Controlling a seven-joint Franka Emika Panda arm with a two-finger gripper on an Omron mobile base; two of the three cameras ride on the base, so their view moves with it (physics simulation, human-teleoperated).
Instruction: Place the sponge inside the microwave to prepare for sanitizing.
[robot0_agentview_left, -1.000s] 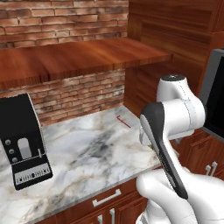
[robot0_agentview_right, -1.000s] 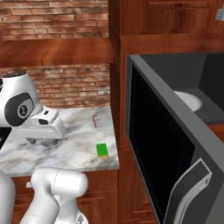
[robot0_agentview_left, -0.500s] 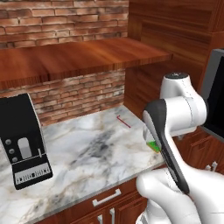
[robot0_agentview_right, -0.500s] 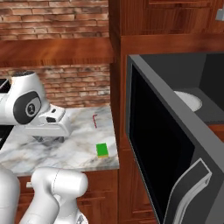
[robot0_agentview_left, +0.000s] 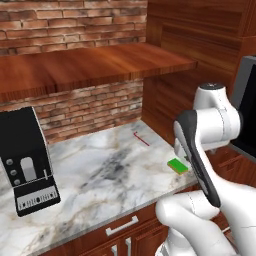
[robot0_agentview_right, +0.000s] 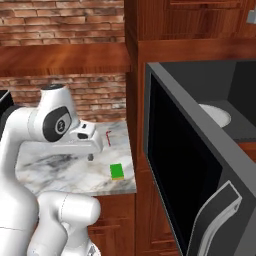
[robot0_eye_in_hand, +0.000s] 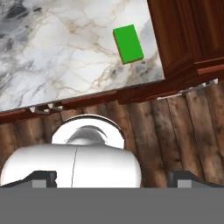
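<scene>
The sponge (robot0_agentview_left: 178, 165) (robot0_agentview_right: 117, 171) (robot0_eye_in_hand: 127, 43) is a small bright green block lying flat near the right front corner of the marble counter (robot0_agentview_left: 100, 175). My gripper (robot0_agentview_right: 90, 156) (robot0_eye_in_hand: 113, 177) hangs high just in front of the counter, a little left of and in front of the sponge, and does not touch it. Its fingertips (robot0_eye_in_hand: 43, 177) stand wide apart, open, with nothing between them. The microwave (robot0_agentview_right: 200, 150) stands right of the counter with its dark glass door (robot0_agentview_right: 180, 165) swung open. The pale turntable (robot0_agentview_right: 216, 114) shows inside, and the curved grey handle (robot0_agentview_right: 215, 222) is at the door's near end.
A thin red stick (robot0_agentview_left: 141, 138) (robot0_agentview_right: 108, 137) lies at the back of the counter near the wooden side panel (robot0_agentview_left: 170, 95). A black coffee machine (robot0_agentview_left: 27, 165) stands at the left. A wooden shelf (robot0_agentview_left: 90, 62) overhangs the counter, with drawers (robot0_agentview_left: 122, 226) below its front edge.
The arm has swung to the right, carrying the open hand along in front of the counter toward the sponge. In the left base view the sponge has come out from behind the arm.
</scene>
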